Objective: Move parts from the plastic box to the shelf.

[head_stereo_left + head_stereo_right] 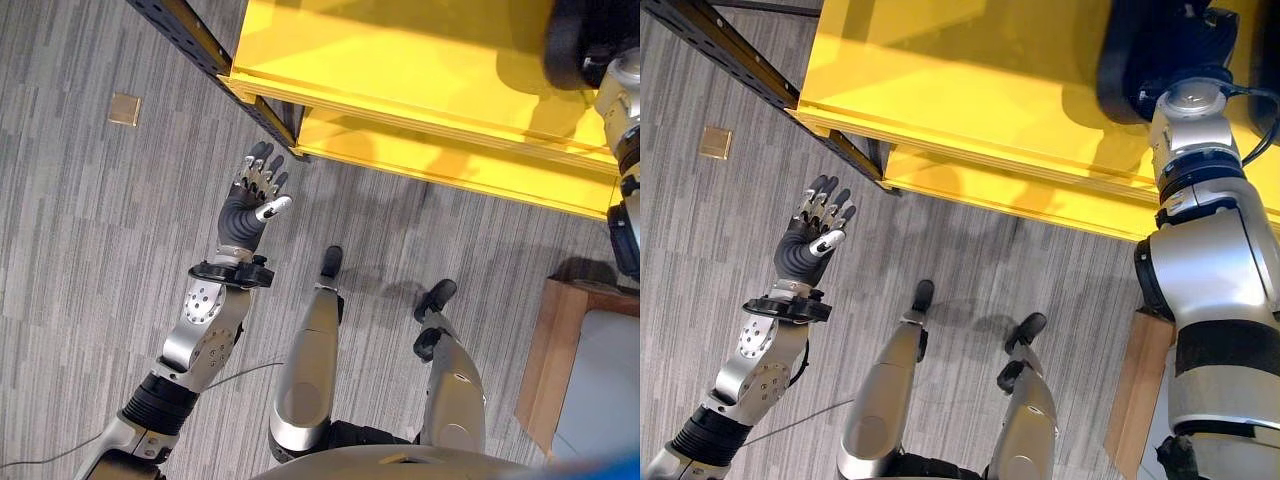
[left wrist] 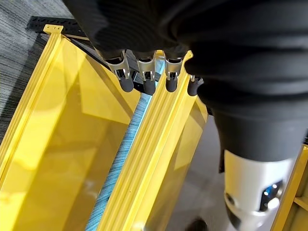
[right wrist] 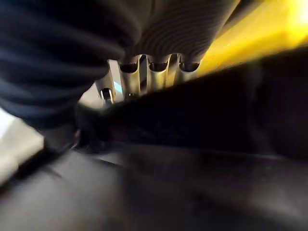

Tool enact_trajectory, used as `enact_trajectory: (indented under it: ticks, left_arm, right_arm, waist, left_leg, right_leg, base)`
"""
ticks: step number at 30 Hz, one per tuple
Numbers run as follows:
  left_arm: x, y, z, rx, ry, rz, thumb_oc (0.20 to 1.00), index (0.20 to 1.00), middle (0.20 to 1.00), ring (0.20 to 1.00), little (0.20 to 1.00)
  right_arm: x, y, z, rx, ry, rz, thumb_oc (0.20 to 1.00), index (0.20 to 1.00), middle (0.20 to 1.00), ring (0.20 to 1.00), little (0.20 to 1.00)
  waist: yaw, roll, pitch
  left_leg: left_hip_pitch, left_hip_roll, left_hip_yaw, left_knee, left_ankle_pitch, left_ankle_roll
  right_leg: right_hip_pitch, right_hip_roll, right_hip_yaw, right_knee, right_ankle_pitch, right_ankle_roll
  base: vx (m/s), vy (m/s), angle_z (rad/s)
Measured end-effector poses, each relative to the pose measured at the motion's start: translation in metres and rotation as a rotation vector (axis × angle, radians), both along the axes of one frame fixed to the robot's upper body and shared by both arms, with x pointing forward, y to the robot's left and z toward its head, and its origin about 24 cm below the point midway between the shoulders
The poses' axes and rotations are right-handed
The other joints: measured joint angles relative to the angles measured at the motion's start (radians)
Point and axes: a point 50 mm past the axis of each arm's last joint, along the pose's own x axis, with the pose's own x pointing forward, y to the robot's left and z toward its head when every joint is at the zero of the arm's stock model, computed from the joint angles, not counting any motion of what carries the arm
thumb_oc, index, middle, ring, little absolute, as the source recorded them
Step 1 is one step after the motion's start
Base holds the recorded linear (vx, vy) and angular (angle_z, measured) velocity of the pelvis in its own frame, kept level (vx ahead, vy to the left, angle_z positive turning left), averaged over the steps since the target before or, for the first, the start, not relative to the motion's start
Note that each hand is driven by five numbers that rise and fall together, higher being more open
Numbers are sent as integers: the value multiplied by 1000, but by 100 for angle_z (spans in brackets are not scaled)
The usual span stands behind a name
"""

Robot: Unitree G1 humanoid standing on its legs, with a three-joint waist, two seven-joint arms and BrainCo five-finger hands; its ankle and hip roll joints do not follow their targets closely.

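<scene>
The yellow shelf (image 1: 400, 60) spans the top of the head views, with two boards one above the other. My left hand (image 1: 255, 195) is held out over the grey floor just short of the shelf's near corner, open and empty. Its straight fingers (image 2: 144, 77) point at the yellow boards (image 2: 62, 144) in the left wrist view. My right arm reaches up on the right, and my right hand (image 1: 1200, 30) is over the upper board. A large black part (image 3: 192, 125) lies close against that hand and hides most of it.
A black perforated shelf rail (image 1: 190, 30) runs diagonally from the top left to the shelf's corner. A small brass plate (image 1: 124, 108) is set in the floor at the left. A brown wooden-sided container (image 1: 560, 350) with a pale inside stands at the lower right.
</scene>
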Motion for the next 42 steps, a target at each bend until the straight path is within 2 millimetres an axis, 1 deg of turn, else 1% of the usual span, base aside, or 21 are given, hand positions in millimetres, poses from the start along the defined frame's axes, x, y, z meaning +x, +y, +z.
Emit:
enact_trajectory:
  ticks: [2,3,5,11,12,14,19,20,22,23,24,25,26,27,30,32,37,39,42]
  left_arm:
    - [0,0,0,-1,1,4,1000,1000,1000,1000,1000]
    - [0,1,0,-5,4,15,1000,1000,1000,1000,1000]
    - [0,1,0,-6,5,18,1000,1000,1000,1000,1000]
    - [1,1,1,-5,2,18,1000,1000,1000,1000,1000]
    - [1,2,1,-5,3,20,1000,1000,1000,1000,1000]
    - [1,1,2,-5,-2,19,1000,1000,1000,1000,1000]
    - [0,3,2,-8,-4,23,1000,1000,1000,1000,1000]
    - [0,5,1,-19,2,27,1000,1000,1000,1000,1000]
    - [-1,6,-1,-24,11,30,1000,1000,1000,1000,1000]
    - [-1,6,-1,-25,14,31,1000,1000,1000,1000,1000]
    - [-2,6,-3,-28,21,31,1000,1000,1000,1000,1000]
    - [-4,7,-7,-32,36,35,1000,1000,1000,1000,1000]
    - [-5,7,-9,-33,44,37,1000,1000,1000,1000,1000]
    - [-5,7,-9,-33,45,38,1000,1000,1000,1000,1000]
    - [-4,7,-9,-40,47,37,1000,1000,1000,1000,1000]
    - [-5,8,-10,-40,51,39,1000,1000,1000,1000,1000]
    - [-7,9,-15,-40,69,45,1000,1000,1000,1000,1000]
    - [-8,9,-17,-40,77,47,1000,1000,1000,1000,1000]
    - [-10,10,-20,-40,89,51,1000,1000,1000,1000,1000]
  right_arm:
    - [-1,2,8,11,-27,-2,1000,1000,1000,1000,1000]
    - [-2,4,15,26,-55,7,1000,1000,1000,1000,1000]
    - [-3,5,20,36,-70,13,1000,1000,1000,1000,1000]
    - [-4,8,24,48,-95,10,1000,1000,1000,1000,1000]
    - [-3,12,28,54,-113,30,1000,1000,1000,1000,1000]
    - [-4,24,41,36,-181,83,1000,1000,1000,1000,1000]
    - [-7,42,58,1,-271,158,1000,1000,1000,1000,1000]
    - [-9,57,67,-26,-325,214,1000,1000,1000,1000,1000]
    - [-11,65,67,-21,-375,262,1000,1000,1000,1000,1000]
    - [-11,69,64,-15,-383,281,1000,1000,1000,1000,1000]
    - [-9,73,57,-11,-386,301,1000,1000,1000,1000,1000]
    - [-8,80,43,5,-390,341,1000,1000,1000,1000,1000]
    - [-6,85,32,18,-393,368,1000,1000,1000,1000,1000]
    - [-4,86,23,23,-374,374,1000,1000,1000,1000,1000]
    - [-3,86,4,60,-358,384,1000,1000,1000,1000,1000]
    - [-1,89,-15,81,-327,392,1000,1000,1000,1000,1000]
    - [4,95,-59,147,-243,394,1000,1000,1000,1000,1000]
    - [5,96,-66,156,-225,394,1000,1000,1000,1000,1000]
    - [7,90,-76,193,-204,369,1000,1000,1000,1000,1000]
  waist:
    - [0,3,-1]
    - [1,5,-2]
    - [2,5,-2]
    - [-1,5,-3]
    - [-3,5,-3]
    - [-7,5,-3]
    - [-26,4,-7]
    - [-37,4,-9]
    - [-48,-2,-22]
    - [-49,-5,-31]
    - [-58,-7,-46]
    - [-64,-14,-81]
    - [-74,-14,-97]
    - [-78,-14,-101]
    - [-85,-14,-101]
    - [-87,-14,-101]
    - [-100,-14,-100]
    - [-105,-13,-100]
    - [-103,-12,-99]
  left_leg:
    - [0,0,0,0,0,0]
    - [0,0,0,-1,0,0]
    - [1,0,-1,-1,1,0]
    - [9,0,0,0,6,1]
    - [9,0,0,1,7,1]
    - [20,0,2,4,7,2]
    - [36,0,7,3,7,3]
    - [39,-1,14,0,9,5]
    - [39,0,19,-2,9,5]
    - [38,0,20,-4,9,5]
    - [35,0,21,-4,8,6]
    - [16,-1,22,-3,5,8]
    - [9,-1,22,1,4,9]
    - [8,-2,22,5,2,9]
    - [1,-1,28,17,-5,13]
    - [1,1,36,30,-14,14]
    - [1,10,52,47,-26,18]
    - [-3,10,53,48,-26,19]
    - [-6,11,52,48,-27,18]
  right_leg:
    - [0,0,-1,0,0,0]
    - [0,0,-1,1,0,0]
    - [0,0,-2,2,0,0]
    - [5,-1,0,6,2,-2]
    - [6,-1,1,6,3,-2]
    - [18,-1,3,4,5,-3]
    - [42,2,4,-19,12,-8]
    - [45,3,8,-32,21,-8]
    - [45,5,9,-44,26,-7]
    - [45,6,9,-50,28,-6]
    - [44,6,9,-55,29,-3]
    - [30,7,9,-61,29,-2]
    - [25,7,9,-63,33,-4]
    - [25,7,10,-62,42,0]
    - [19,6,11,-60,46,2]
    - [18,7,15,-60,41,-4]
    - [16,7,35,-61,35,3]
    - [13,7,35,-63,35,3]
    - [7,8,36,-57,38,-1]
  base:
    - [0,0,0]
    - [0,0,0]
    - [0,0,0]
    - [0,0,0]
    - [0,0,0]
    - [0,0,0]
    - [-6,4,-2]
    - [-33,17,-9]
    - [-28,12,-7]
    - [-37,11,-4]
    - [-48,19,-2]
    - [-107,37,-1]
    - [-105,39,-1]
    - [-105,35,-3]
    - [-24,12,-6]
    - [-19,-3,-11]
    - [-6,-6,-8]
    - [-3,-7,-2]
    - [21,-15,-1]
